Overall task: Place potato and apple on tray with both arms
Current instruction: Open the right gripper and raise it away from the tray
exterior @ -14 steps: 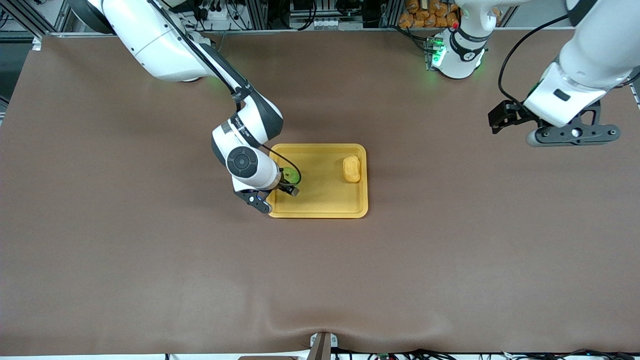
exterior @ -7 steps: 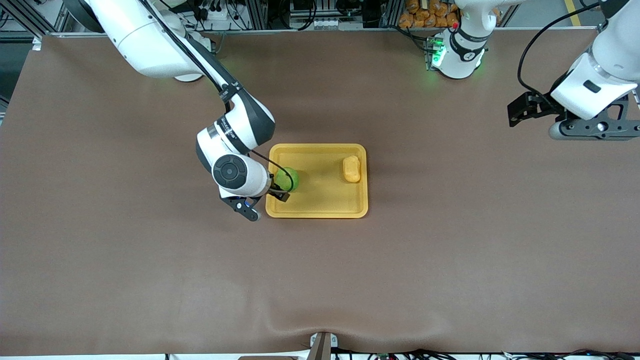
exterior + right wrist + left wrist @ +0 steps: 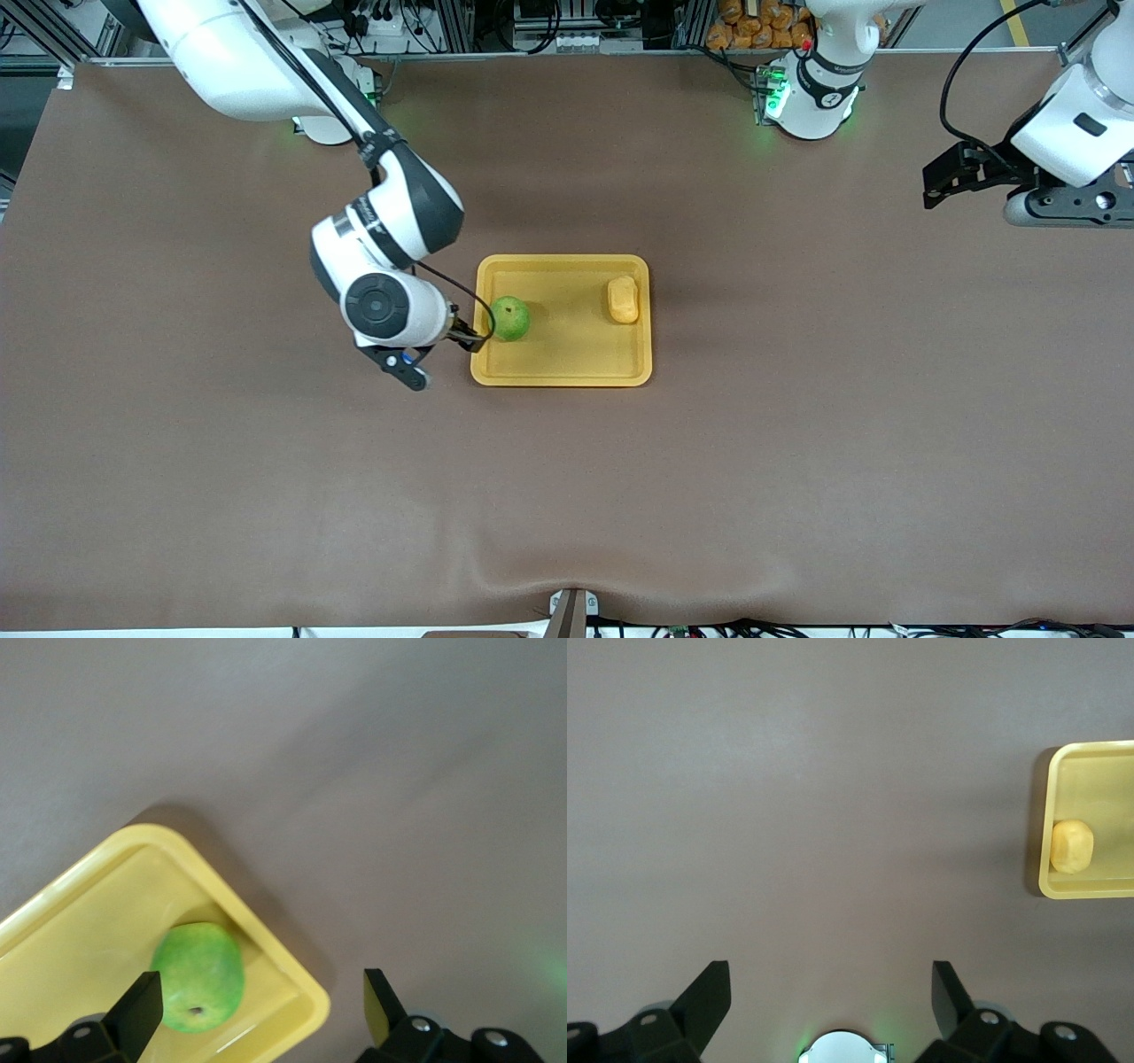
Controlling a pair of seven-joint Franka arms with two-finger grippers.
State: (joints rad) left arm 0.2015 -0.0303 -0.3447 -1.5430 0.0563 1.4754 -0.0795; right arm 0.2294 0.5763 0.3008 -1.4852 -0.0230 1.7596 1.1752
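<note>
Two grippers, both spread open and empty: right gripper [image 3: 431, 352] hangs just off the tray [image 3: 567, 368] edge beside the apple [image 3: 510, 318]; potato [image 3: 623, 299] lies at the tray's other end; left gripper [image 3: 974, 177] waits over bare surface [image 3: 797, 461].

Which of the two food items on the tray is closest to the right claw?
The green apple, at the tray's edge beside the open right claw. The potato lies toward the left arm's end.
</note>
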